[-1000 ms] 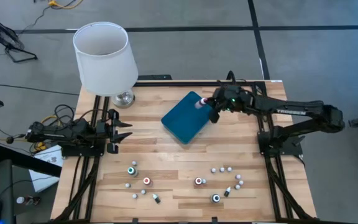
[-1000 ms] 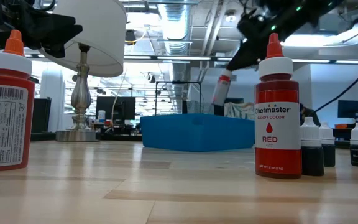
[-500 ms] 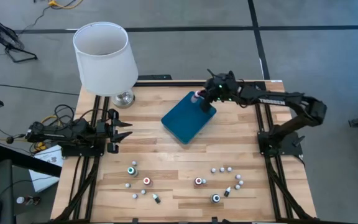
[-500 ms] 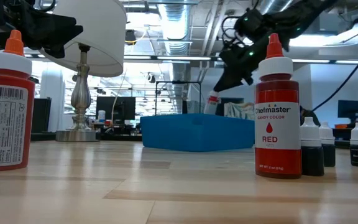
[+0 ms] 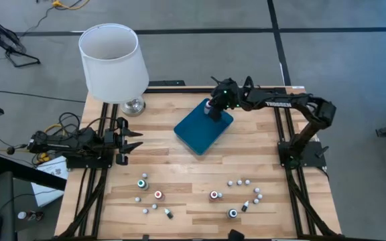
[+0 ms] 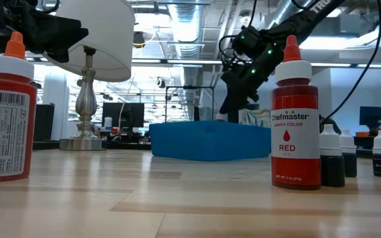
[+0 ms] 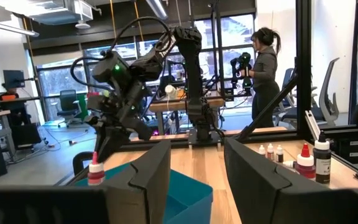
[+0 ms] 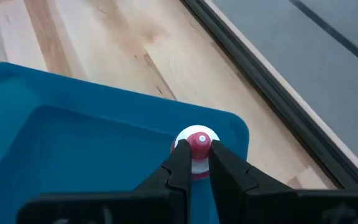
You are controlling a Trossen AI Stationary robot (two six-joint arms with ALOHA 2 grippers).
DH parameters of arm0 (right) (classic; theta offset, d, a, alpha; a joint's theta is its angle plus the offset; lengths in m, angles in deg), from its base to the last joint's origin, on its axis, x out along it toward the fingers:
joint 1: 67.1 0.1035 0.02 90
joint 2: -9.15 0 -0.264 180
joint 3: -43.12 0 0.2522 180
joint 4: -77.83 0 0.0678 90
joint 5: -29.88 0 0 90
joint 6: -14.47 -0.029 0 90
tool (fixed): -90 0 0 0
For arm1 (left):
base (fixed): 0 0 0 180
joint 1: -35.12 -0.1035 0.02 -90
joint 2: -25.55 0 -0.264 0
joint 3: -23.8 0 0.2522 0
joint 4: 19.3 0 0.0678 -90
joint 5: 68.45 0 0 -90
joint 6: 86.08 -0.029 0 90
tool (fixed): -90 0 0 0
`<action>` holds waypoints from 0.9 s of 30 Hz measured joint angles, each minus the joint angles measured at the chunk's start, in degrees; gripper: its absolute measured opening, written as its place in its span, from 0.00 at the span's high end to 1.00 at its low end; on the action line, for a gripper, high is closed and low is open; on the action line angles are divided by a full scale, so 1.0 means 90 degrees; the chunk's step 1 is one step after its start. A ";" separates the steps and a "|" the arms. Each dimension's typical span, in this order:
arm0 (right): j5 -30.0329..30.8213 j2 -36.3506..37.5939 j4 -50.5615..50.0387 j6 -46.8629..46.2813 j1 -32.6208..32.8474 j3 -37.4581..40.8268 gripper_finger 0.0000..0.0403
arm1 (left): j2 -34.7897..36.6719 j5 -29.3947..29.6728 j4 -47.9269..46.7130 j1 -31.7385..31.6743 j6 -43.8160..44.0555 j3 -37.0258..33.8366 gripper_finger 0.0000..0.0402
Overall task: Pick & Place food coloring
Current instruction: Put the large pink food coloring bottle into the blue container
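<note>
Red-capped bottle (image 8: 197,151) between right jaws

The tray (image 5: 202,126) sits mid-bench (image 5: 173,167), lamp (image 5: 112,63) at the far left corner, the right gripper (image 5: 210,108) over the tray's far right corner holding a food coloring bottle (image 8: 195,146), the other bottles (image 5: 200,197) scattered along the near edge.
</note>
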 joint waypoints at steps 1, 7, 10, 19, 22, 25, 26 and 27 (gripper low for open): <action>0.0001 -0.0028 0.0017 0.0025 0.0000 0.0000 0.92 | 0.0000 0.0000 0.0000 -0.0002 0.0000 0.0000 0.64; 0.0024 -0.0100 0.0138 0.0037 -0.0046 -0.0005 0.91 | -0.0001 0.0002 0.0002 0.0000 0.0000 -0.0002 0.64; 0.0019 -0.0099 0.0135 0.0037 -0.0093 -0.0005 0.91 | -0.0001 0.0005 0.0005 -0.0001 0.0000 -0.0001 0.64; 0.0016 -0.0095 0.0117 0.0081 -0.0124 -0.0005 0.89 | 0.0000 0.0029 0.0005 -0.0002 0.0000 0.0000 0.64; 0.0015 -0.0091 0.0117 0.0088 -0.0124 -0.0005 0.89 | -0.0002 0.0029 0.0007 -0.0002 0.0000 0.0000 0.64; 0.0015 -0.0091 0.0117 0.0088 -0.0124 -0.0005 0.89 | -0.0002 0.0027 0.0007 -0.0002 0.0000 -0.0001 0.64; 0.0014 -0.0091 0.0117 0.0088 -0.0124 -0.0005 0.89 | 0.0000 0.0028 0.0007 -0.0001 0.0000 -0.0001 0.64; 0.0012 -0.0091 0.0117 0.0088 -0.0124 -0.0005 0.89 | 0.0000 0.0027 0.0007 -0.0002 0.0000 -0.0002 0.64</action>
